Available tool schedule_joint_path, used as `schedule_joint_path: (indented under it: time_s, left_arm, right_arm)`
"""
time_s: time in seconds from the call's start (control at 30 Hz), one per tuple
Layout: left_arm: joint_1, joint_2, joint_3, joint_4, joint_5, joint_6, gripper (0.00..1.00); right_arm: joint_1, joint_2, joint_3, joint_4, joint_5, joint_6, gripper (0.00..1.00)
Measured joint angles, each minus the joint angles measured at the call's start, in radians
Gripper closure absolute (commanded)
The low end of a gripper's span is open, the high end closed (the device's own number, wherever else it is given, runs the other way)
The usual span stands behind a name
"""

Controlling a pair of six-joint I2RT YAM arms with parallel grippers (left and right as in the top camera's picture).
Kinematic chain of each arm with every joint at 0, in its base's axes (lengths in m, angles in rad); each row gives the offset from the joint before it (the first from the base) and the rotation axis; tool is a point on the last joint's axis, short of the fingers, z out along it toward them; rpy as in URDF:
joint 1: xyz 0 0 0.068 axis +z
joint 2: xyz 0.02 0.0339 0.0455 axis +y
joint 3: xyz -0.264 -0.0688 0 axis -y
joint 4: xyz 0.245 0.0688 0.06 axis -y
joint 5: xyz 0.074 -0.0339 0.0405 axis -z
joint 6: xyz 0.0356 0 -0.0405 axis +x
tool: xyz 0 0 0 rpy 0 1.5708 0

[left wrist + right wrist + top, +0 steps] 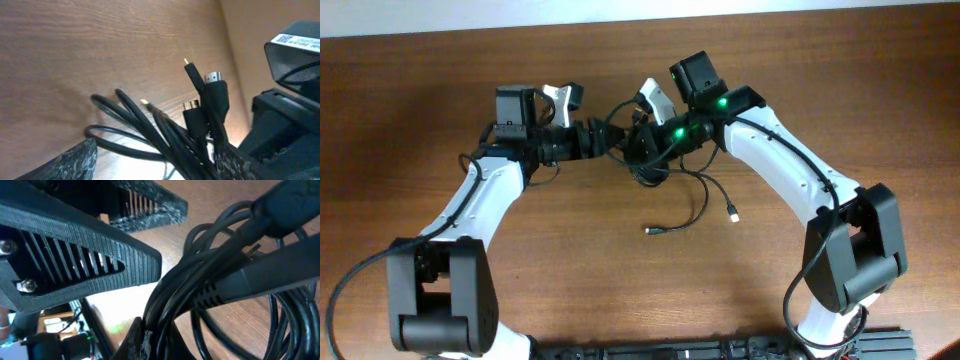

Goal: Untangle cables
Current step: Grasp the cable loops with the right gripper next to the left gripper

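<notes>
The cables (653, 168) are a bunch of thin black cords held up between my two grippers at the back middle of the table. Loose plug ends trail onto the wood (656, 230). My left gripper (605, 140) is open. In the left wrist view its fingers (155, 157) stand wide apart with the cables (170, 140) running between them, close to the right finger, several plug ends (210, 82) sticking up. My right gripper (642, 140) is shut on the cables. In the right wrist view its fingertips (150, 337) pinch the bundle (200, 275).
The wooden table (570, 260) spreads in front of the arms. A second plug end (733, 212) lies right of centre. The right gripper's black body (292, 100) fills the right of the left wrist view. The left gripper's ribbed fingers (85, 250) crowd the right wrist view.
</notes>
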Motion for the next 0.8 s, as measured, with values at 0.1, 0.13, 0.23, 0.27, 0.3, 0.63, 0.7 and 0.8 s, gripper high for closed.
schedule_joint_path:
  time_s: [0.1,0.13,0.23,0.27,0.3,0.63,0.7,0.8]
  left_arm:
    - [0.009,0.0,0.0,-0.032,0.027,-0.1,0.27]
    - [0.014,0.0,0.0,-0.054,0.034,-0.142,0.27]
    - [0.018,0.0,0.0,-0.089,0.038,-0.21,0.27]
    - [0.018,0.0,0.0,-0.098,0.039,-0.23,0.26]
    - [0.018,0.0,0.0,-0.106,0.04,-0.253,0.26]
    - [0.023,0.0,0.0,-0.028,0.045,-0.451,0.26]
    - [0.023,0.0,0.0,0.005,0.045,-0.487,0.27]
    - [0.022,0.0,0.001,0.069,0.049,-0.566,0.27]
  right_arm:
    - [-0.005,0.0,0.0,0.0,-0.013,0.0,0.96]
    - [-0.011,0.0,0.0,0.0,-0.018,0.0,0.96]
    - [-0.027,0.0,0.0,0.003,-0.029,0.0,0.96]
    - [-0.035,0.0,0.0,0.007,-0.039,0.001,0.96]
    - [-0.043,0.0,0.0,0.01,-0.052,0.001,0.96]
    - [-0.066,0.0,0.0,0.049,-0.249,0.014,0.96]
    - [-0.066,0.0,0.0,0.049,-0.276,0.014,0.96]
    - [-0.066,0.0,0.0,0.049,-0.305,0.014,0.96]
